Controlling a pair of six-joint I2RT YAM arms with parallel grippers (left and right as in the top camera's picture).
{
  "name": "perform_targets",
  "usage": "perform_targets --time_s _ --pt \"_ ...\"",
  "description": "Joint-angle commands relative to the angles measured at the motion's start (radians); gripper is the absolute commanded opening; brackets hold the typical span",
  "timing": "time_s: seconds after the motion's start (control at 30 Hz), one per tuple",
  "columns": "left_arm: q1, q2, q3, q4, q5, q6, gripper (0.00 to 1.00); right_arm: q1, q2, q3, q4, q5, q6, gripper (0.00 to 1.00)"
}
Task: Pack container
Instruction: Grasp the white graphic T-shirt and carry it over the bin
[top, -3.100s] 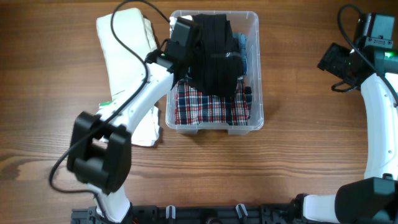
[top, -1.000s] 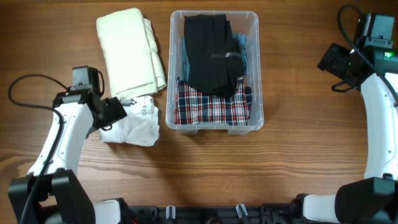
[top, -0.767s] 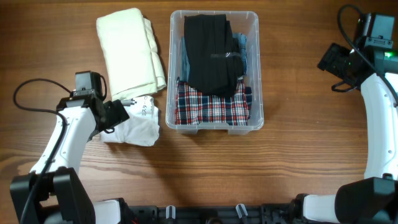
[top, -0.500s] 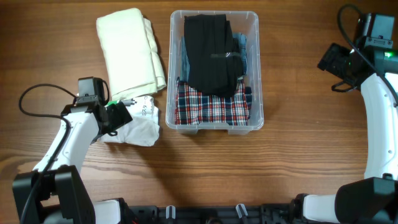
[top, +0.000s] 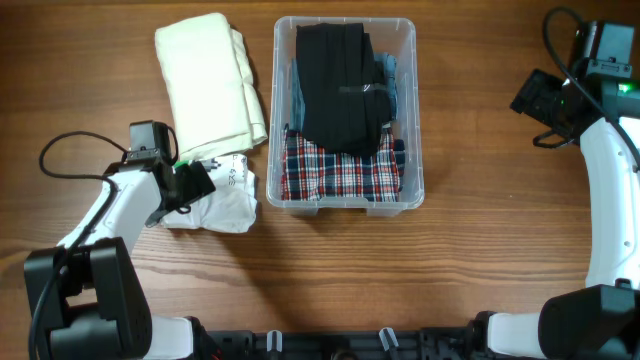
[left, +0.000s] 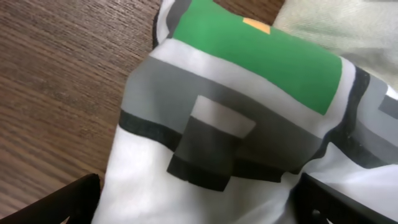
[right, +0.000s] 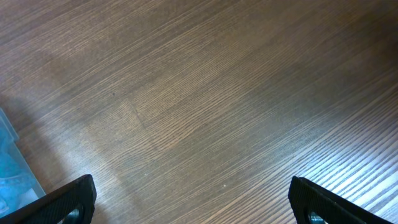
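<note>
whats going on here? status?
The left arm is packing clothes into the clear container. It already holds a plaid piece with a black garment on top. The left gripper is open, down at a white printed garment lying on the table left of the container, not closed on it. A folded cream cloth waits beside it. The right gripper is open over bare table, far right.

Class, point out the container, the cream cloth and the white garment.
container (top: 409, 100), overhead, right wall.
cream cloth (top: 205, 85), overhead, middle.
white garment (top: 228, 208), overhead, lower right part.
</note>
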Motion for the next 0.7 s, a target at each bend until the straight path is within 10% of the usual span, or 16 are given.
perform_targets --time_s 0.0,0.23,0.33,0.67 --pt "0.004 0.058 -0.026 -0.007 -0.014 0.024 0.71 0.002 -0.002 0.009 0.002 0.010 0.011 1.00" --pt "0.004 0.058 -0.026 -0.007 -0.015 0.024 0.52 0.002 -0.002 0.009 0.001 0.010 0.012 1.00" --pt "0.004 0.052 -0.002 -0.027 -0.014 0.024 0.07 0.002 -0.002 0.009 0.001 0.010 0.012 1.00" --pt "-0.005 -0.162 0.448 -0.467 0.180 0.015 0.04 0.002 -0.002 0.009 0.001 0.010 0.012 1.00"
